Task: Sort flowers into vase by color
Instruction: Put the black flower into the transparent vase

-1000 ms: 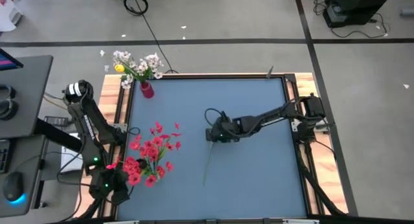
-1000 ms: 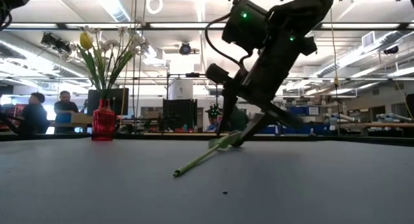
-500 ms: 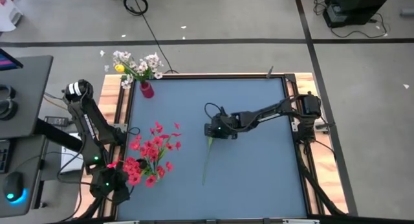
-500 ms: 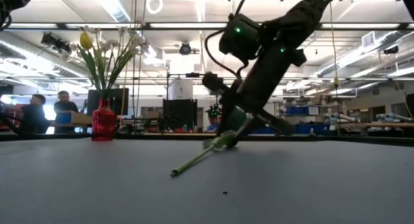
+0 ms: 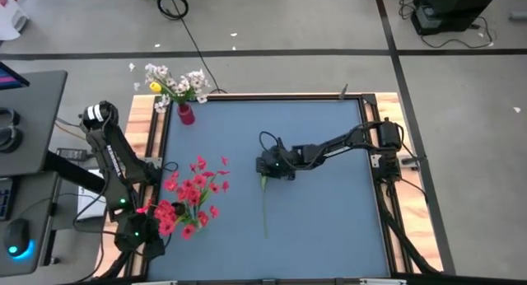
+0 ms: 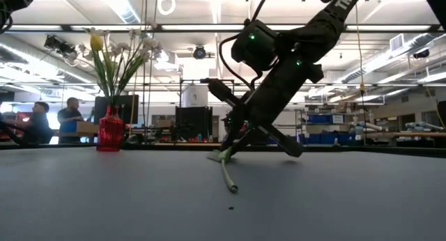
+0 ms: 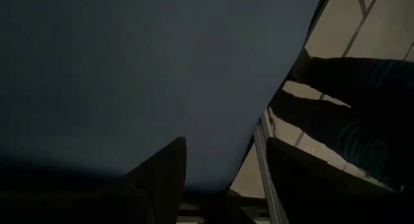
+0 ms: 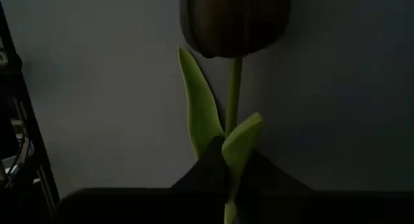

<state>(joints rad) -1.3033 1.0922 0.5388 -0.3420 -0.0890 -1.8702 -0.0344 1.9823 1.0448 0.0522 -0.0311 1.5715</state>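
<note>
My right gripper (image 5: 263, 171) is shut on a flower at mid-table. Its long green stem (image 5: 264, 207) runs toward the near edge. The right wrist view shows a closed tulip-like head (image 8: 234, 20), dark in shade, just beyond the fingers. A red vase (image 5: 186, 114) at the far left corner holds white blossoms (image 5: 174, 81) and a yellow bud (image 6: 93, 42). A bunch of red flowers (image 5: 191, 194) sits at the table's left, beside my left gripper (image 5: 138, 234). That gripper is open over the near left edge, with the table's edge and some floor showing between its fingers. My right gripper pinches the stem between its two fingers where the green leaves (image 8: 236, 143) branch off, a little below the head. The fingers slant down from the table's right side and lie across the stem. The stem's free end (image 6: 233, 189) rests on the table.
A wooden frame (image 5: 156, 124) borders the blue table top (image 5: 329, 227). The red bunch takes up the near left part. People (image 6: 35, 119) sit in the room behind the far edge.
My right gripper has shut on the stem while sinking and shifting toward the table's left. The stem has swung about. Its free end, which pointed toward the near left, now points straight at the near edge.
</note>
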